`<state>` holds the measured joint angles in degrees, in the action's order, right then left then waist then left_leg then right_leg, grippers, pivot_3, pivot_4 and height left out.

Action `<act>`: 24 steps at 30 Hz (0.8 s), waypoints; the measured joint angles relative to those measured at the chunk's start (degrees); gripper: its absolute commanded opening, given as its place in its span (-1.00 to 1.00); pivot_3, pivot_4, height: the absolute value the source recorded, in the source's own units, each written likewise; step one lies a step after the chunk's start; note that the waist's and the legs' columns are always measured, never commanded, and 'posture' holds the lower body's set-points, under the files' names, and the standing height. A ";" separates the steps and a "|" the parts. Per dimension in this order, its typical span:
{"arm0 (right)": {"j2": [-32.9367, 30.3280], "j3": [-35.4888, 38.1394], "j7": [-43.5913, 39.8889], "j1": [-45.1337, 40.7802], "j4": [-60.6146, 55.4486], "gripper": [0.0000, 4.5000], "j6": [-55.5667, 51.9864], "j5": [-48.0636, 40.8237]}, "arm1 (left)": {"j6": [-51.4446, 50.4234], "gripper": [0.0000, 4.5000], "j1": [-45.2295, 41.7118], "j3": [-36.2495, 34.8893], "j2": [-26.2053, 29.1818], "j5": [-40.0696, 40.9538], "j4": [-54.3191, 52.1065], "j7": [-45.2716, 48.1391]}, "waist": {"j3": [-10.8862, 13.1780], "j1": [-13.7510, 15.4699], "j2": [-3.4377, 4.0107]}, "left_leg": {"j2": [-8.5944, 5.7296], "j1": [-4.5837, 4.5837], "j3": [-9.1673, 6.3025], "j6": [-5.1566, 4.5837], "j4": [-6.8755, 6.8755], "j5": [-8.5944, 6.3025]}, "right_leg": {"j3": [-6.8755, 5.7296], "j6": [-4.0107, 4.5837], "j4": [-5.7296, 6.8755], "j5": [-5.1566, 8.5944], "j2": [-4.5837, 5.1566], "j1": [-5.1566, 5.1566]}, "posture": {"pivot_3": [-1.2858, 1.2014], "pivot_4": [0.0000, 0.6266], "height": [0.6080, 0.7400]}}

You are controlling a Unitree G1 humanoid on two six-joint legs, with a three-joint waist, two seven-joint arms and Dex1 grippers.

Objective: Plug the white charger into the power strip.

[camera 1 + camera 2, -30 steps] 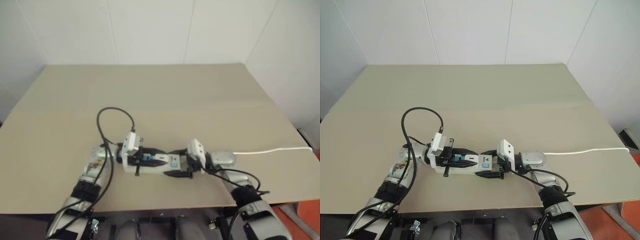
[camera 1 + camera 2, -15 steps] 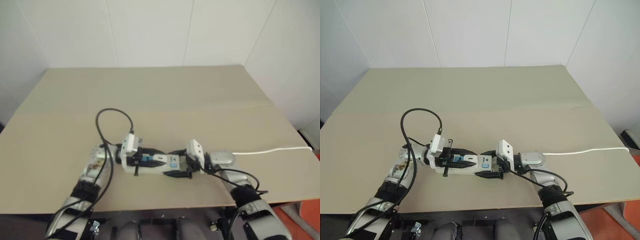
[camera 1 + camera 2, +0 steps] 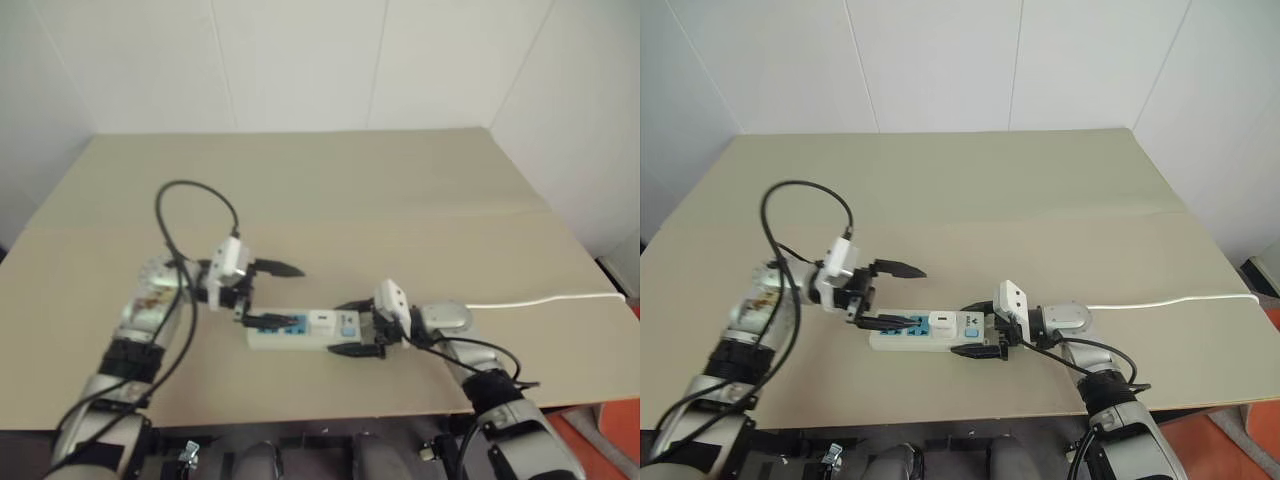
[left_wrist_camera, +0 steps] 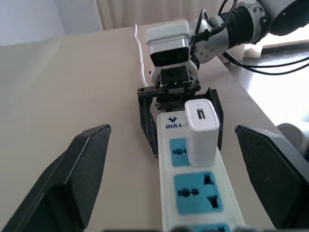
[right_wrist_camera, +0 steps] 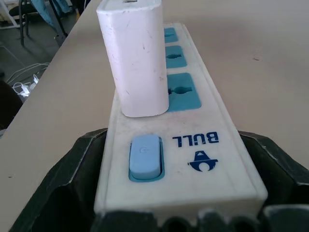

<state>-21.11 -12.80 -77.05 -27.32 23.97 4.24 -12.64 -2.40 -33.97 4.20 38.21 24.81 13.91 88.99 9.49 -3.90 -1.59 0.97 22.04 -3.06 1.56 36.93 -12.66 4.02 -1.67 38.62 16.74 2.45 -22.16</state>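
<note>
The power strip lies on the tan table near its front edge, with a thin white cable running off to the right. The white charger stands upright in the socket beside the blue switch, also seen as the charger. My left gripper hovers open above the strip's left end, clear of the charger. My right gripper is closed on the strip's switch end, its fingers holding it by both sides.
The tan table stretches wide behind the strip to the white wall. Its front edge runs just below the strip, and its right edge falls away near where the cable leaves.
My left gripper has let go of the charger, opened wide, and pulled up and to the left. The charger stays in the socket. The right arm has stayed in place.
</note>
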 measured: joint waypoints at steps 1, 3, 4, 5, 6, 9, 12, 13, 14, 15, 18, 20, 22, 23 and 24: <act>-0.31 0.01 -0.27 0.06 -0.23 0.98 -0.23 -0.02 | -0.19 1.00 0.00 -0.55 0.62 0.03 -0.03 0.37 | 0.00 0.08 0.00 | 0.00 0.03 0.00 -0.01 0.00 0.00 | -0.01 0.00 -0.05 0.00 0.00 0.00 | 0.03 -0.52 1.00; -1.07 0.04 -0.39 0.41 -1.25 0.98 -0.80 -0.05 | -0.79 1.00 0.22 -0.93 2.04 0.07 -0.20 0.88 | 0.01 0.23 -0.01 | 0.00 0.12 -0.03 -0.02 0.01 -0.01 | -0.05 0.00 -0.12 0.00 0.01 -0.02 | 0.03 -0.52 1.00; -1.60 0.16 -0.17 0.98 -2.59 0.98 -1.13 -0.09 | -1.47 1.00 0.76 -1.64 2.92 0.25 -0.78 0.87 | 0.02 0.40 0.00 | -0.01 0.20 -0.05 -0.02 0.01 -0.01 | -0.06 0.00 -0.15 0.00 0.03 -0.07 | 0.03 -0.52 1.00; -2.36 0.39 0.00 1.65 -3.59 0.98 -1.40 -0.19 | -1.75 1.00 1.38 -2.67 3.72 0.52 -1.01 0.71 | 0.04 0.58 0.00 | -0.02 0.25 -0.05 -0.03 0.01 -0.02 | -0.06 0.00 -0.17 0.00 0.05 -0.10 | 0.03 -0.52 1.00; -3.32 0.80 0.32 2.54 -4.99 0.98 -2.01 -0.38 | -2.02 1.00 2.49 -3.82 4.68 1.06 -1.85 0.33 | 0.07 0.74 0.01 | -0.02 0.28 -0.05 -0.04 0.01 -0.02 | -0.06 0.00 -0.21 0.00 0.06 -0.12 | 0.03 -0.52 1.00; -6.87 3.62 2.16 6.06 -9.03 0.98 -3.43 -1.61 | -3.28 1.00 6.84 -6.82 7.38 2.18 -4.17 -0.75 | 0.20 1.31 0.04 | -0.03 0.34 -0.03 -0.07 0.01 -0.04 | -0.06 0.00 -0.29 0.00 0.11 -0.13 | 0.03 -0.52 1.00; -10.94 7.99 3.80 9.48 -15.76 0.98 -5.66 -4.30 | -4.11 1.00 12.05 -10.60 9.74 2.44 -6.68 -2.92 | 0.35 1.43 0.05 | -0.01 0.34 -0.04 -0.07 0.01 -0.04 | -0.06 0.01 -0.30 -0.01 0.10 -0.15 | 0.03 -0.52 1.00; -12.33 9.65 4.15 10.38 -17.76 0.98 -6.18 -5.19 | -4.16 1.00 13.34 -11.74 10.42 2.43 -7.04 -3.50 | 0.38 1.45 0.07 | -0.01 0.34 -0.03 -0.07 0.00 -0.04 | -0.06 0.01 -0.30 -0.01 0.10 -0.14 | 0.03 -0.52 1.00; -13.54 11.32 4.66 11.11 -19.62 0.98 -6.94 -6.34 | -4.21 1.00 14.56 -12.90 11.17 2.42 -7.63 -4.32 | 0.41 1.45 0.06 | 0.01 0.34 -0.04 -0.07 -0.01 -0.04 | -0.07 0.01 -0.33 -0.01 0.10 -0.15 | 0.03 -0.52 1.00; -15.34 13.75 5.12 12.43 -22.10 0.98 -7.74 -7.66 | -4.41 1.00 16.38 -14.49 12.22 2.36 -8.70 -5.49 | 0.43 1.45 0.05 | 0.01 0.34 -0.04 -0.07 -0.02 -0.04 | -0.07 0.01 -0.36 -0.01 0.10 -0.14 | 0.03 -0.52 1.00; -18.78 17.34 5.64 15.94 -26.08 0.98 -9.36 -10.15 | -7.49 1.00 20.42 -16.89 15.38 2.20 -11.55 -8.79 | 0.45 1.45 0.04 | 0.02 0.34 -0.03 -0.07 -0.07 -0.05 | -0.08 0.01 -0.45 -0.01 0.11 -0.12 | 0.03 -0.52 1.00; -20.37 18.86 6.01 18.01 -27.24 0.98 -10.46 -11.20 | -10.12 1.00 22.70 -18.37 17.09 2.14 -12.86 -10.75 | 0.46 1.45 0.03 | 0.01 0.35 -0.01 -0.07 -0.07 -0.05 | -0.08 0.03 -0.47 -0.02 0.12 -0.12 | 0.03 -0.52 1.00; -21.81 20.46 6.17 19.87 -28.35 0.98 -11.33 -11.96 | -12.14 1.00 25.92 -20.47 18.07 2.30 -15.47 -12.50 | 0.47 1.39 0.04 | 0.02 0.34 0.02 -0.08 -0.07 -0.05 | -0.05 0.04 -0.50 -0.02 0.13 -0.11 | 0.03 -0.52 1.00; -22.45 21.18 6.24 20.29 -28.45 0.98 -11.87 -12.54 | -13.34 1.00 27.53 -21.75 18.43 2.58 -16.56 -13.08 | 0.48 1.33 0.03 | 0.03 0.34 0.03 -0.08 -0.08 -0.05 | -0.04 0.04 -0.49 -0.02 0.13 -0.12 | 0.03 -0.52 1.00; -23.18 22.04 6.29 20.90 -28.68 0.98 -12.38 -13.11 | -14.83 1.00 29.50 -23.21 19.16 3.25 -17.73 -13.13 | 0.49 1.27 0.03 | 0.05 0.34 0.04 -0.08 -0.09 -0.05 | -0.04 0.04 -0.50 -0.03 0.11 -0.12 | 0.03 -0.52 1.00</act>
<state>-44.30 9.24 -70.75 -6.42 -4.72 -8.15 -25.75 -17.23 -4.47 -19.00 57.37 28.06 -3.82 75.86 9.98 -2.63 -1.55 1.03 22.38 -3.02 1.48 36.84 -12.71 3.97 -1.63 38.12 16.71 2.56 -22.28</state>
